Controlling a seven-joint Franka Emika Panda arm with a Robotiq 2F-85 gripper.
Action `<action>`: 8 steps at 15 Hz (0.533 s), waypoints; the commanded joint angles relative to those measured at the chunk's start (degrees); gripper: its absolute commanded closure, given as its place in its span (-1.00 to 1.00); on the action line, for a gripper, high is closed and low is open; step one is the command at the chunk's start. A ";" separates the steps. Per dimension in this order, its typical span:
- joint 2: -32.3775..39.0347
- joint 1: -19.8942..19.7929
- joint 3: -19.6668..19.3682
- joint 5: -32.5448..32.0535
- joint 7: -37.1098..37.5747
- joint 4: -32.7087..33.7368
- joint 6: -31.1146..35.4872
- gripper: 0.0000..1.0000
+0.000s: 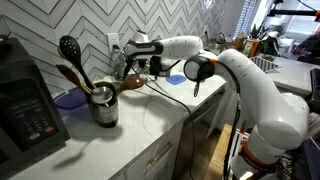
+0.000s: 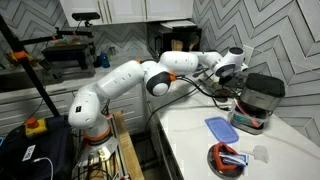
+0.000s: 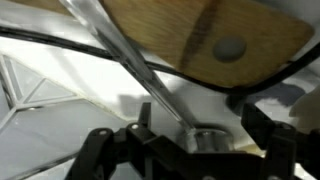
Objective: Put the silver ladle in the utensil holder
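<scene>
- The counter (image 1: pixel 150 120) has its front edge running from 7 o'clock to 2 o'clock in an exterior view. A bare white stretch lies between that edge and the utensil holder (image 1: pixel 104 106).
- The utensil holder stands upright near the tiled wall (image 1: pixel 90 25). The black appliance (image 1: pixel 25 110) is close at its 9 o'clock and the tool (image 1: pixel 130 72) at its 2 o'clock, so the free room lies toward 4 o'clock.
- A black slotted spoon (image 1: pixel 70 48) and wooden spoons (image 1: pixel 75 75) fan out of the holder toward 10 and 11 o'clock, crowding the space above its rim.
- In the wrist view the silver ladle (image 3: pixel 130 62) shows as a slim shiny handle. Its long axis runs from 11 o'clock down to 5 o'clock, and its lower end passes between the fingers toward a bright metal part that I cannot tell apart as bowl or holder rim.
- A wooden spoon (image 3: pixel 215 40) with a hole in it lies just behind the handle at 1 o'clock, and a black cable (image 3: pixel 60 42) crosses behind it.
- The tool (image 3: pixel 185 145) has its jaws wide apart, one finger on each side of the handle, gripping nothing.
- In an exterior view the ladle shows as a shiny round metal bowl at the top of the utensil holder.
</scene>
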 commanded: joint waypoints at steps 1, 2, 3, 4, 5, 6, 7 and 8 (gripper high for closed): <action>5.15 -0.03 -0.40 0.33 4.51 7.08 -4.53 -0.82; 5.59 0.05 -0.44 0.23 5.87 7.83 -7.21 -0.88; 5.64 0.01 -0.29 0.29 6.88 8.58 -10.65 -0.91; 5.61 -0.05 -0.06 0.44 7.45 9.23 -13.56 -0.97; 4.62 -0.14 0.27 0.55 7.35 8.88 -16.46 -0.83; 4.18 -0.14 0.40 0.46 7.22 9.34 -19.22 -0.65; 3.68 -0.16 0.53 0.43 6.87 9.80 -21.24 -0.37; 3.32 -0.09 0.60 0.27 6.15 10.21 -23.15 -0.34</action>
